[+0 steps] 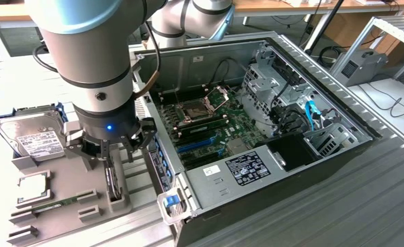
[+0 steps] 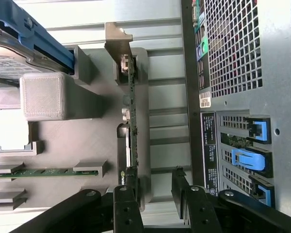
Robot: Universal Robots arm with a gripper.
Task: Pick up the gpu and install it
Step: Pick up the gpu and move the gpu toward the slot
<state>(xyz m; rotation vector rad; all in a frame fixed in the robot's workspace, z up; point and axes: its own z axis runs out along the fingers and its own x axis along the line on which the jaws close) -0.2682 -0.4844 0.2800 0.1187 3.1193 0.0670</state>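
Grey parts tray [image 1: 61,181] beside open computer case [image 1: 318,182], gpu [image 2: 132,121] edge-up at tray's case-side edge, my gripper [image 1: 110,154] released, spread over it.

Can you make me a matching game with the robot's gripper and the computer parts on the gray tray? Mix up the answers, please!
Things:
1. gpu
2. hard drive
3. memory stick
4. gripper

Descriptions:
A. silver with a white label
B. open, right by the gpu
C. green and slim
D. thin, standing on its edge in a gray holder

Pairs: 1-D, 2-A, 3-C, 4-B
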